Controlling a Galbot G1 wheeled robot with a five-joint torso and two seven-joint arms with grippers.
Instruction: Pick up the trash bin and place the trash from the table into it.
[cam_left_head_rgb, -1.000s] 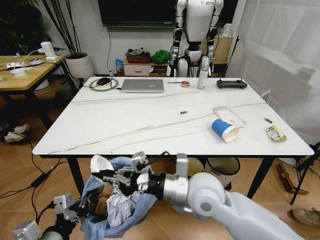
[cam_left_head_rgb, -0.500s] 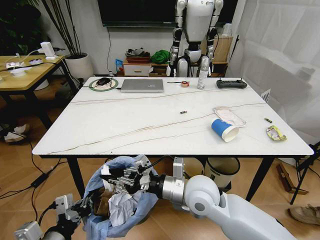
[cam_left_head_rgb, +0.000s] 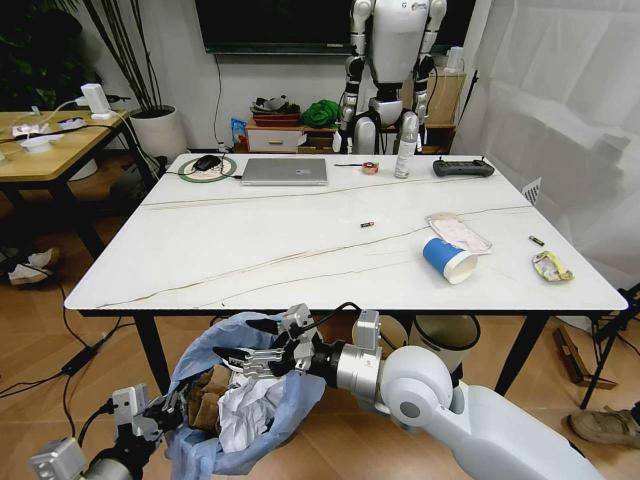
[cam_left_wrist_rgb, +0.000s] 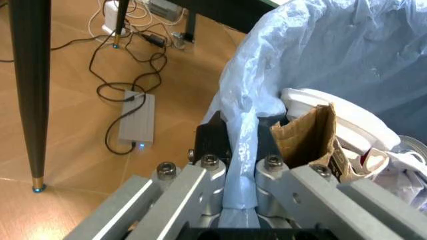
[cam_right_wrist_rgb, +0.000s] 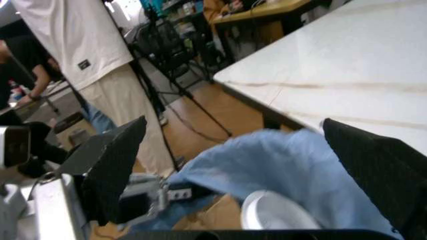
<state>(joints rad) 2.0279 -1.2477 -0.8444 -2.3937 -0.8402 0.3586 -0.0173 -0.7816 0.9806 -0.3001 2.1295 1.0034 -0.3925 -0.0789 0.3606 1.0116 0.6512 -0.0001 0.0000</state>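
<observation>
— Right gripper (cam_left_head_rgb: 258, 356) hovering over the trash bin (cam_left_head_rgb: 240, 400), fingers spread wide apart, clasping nothing. Left gripper (cam_left_wrist_rgb: 241, 165) pinching the bin's rim through the light-blue bag, low beside the robot.

— And sitting where, that bin?

— Hanging below the near edge of the table (cam_left_head_rgb: 250, 250), out in front of it, already stuffed with crumpled white tissue (cam_left_head_rgb: 243, 410) and torn brown cardboard (cam_left_wrist_rgb: 310, 135).

— Lying on the tabletop, largest first?

— Silver laptop (cam_left_head_rgb: 285, 171) closed at the far side. Black controller (cam_left_head_rgb: 463, 168) at the far right. Blue-white paper cup (cam_left_head_rgb: 448, 260) tipped on its side near the right, touching a flat plastic packet (cam_left_head_rgb: 459, 232) just behind it. Clear spray bottle (cam_left_head_rgb: 405, 146) standing upright by the far edge. Crumpled wrapper (cam_left_head_rgb: 552, 265) sitting close to the right edge. Roll of tape (cam_left_head_rgb: 370, 167) left of the bottle. Small dark bit (cam_left_head_rgb: 367, 224) resting mid-table, another tiny one (cam_left_head_rgb: 537, 240) above the wrapper.

— Blocking anything?

— Table's black edge lying between the bin and the litter. Slim black table leg (cam_left_wrist_rgb: 30, 95) and tangled cables (cam_left_wrist_rgb: 130, 75) crowding the floor beside the bin.
</observation>
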